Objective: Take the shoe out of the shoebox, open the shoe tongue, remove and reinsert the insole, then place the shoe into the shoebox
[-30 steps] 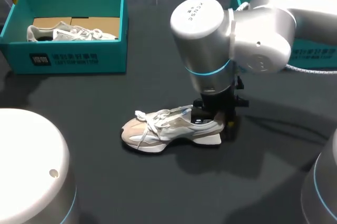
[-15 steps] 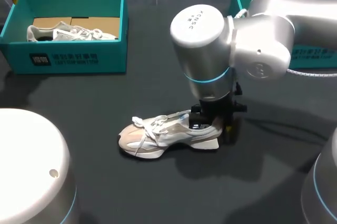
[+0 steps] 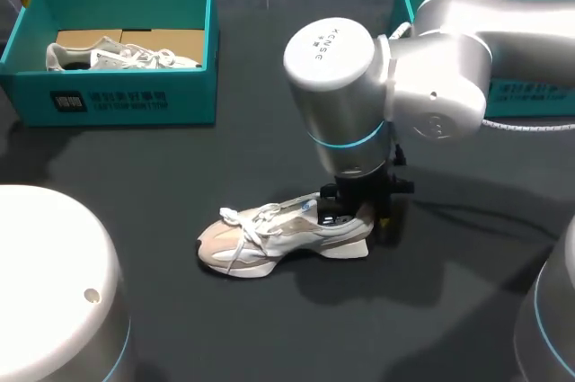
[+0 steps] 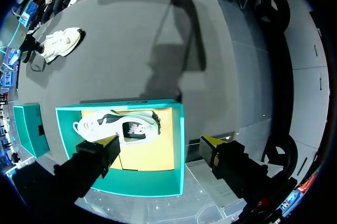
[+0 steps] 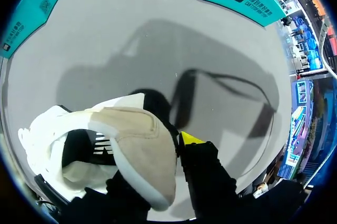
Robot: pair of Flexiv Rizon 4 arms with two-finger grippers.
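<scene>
Right gripper is clamped on the heel of the shoe, which lies on the table with its long axis running leftward from the gripper, toe farthest. Behind that arm sits the right shoebox, nearer it than my left.

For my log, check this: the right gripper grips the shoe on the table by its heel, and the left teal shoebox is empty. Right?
Not quite. The left teal shoebox is not empty: a second shoe lies in it, as the head view shows. The rest holds: the right gripper grips the shoe on the table by its heel.
</scene>
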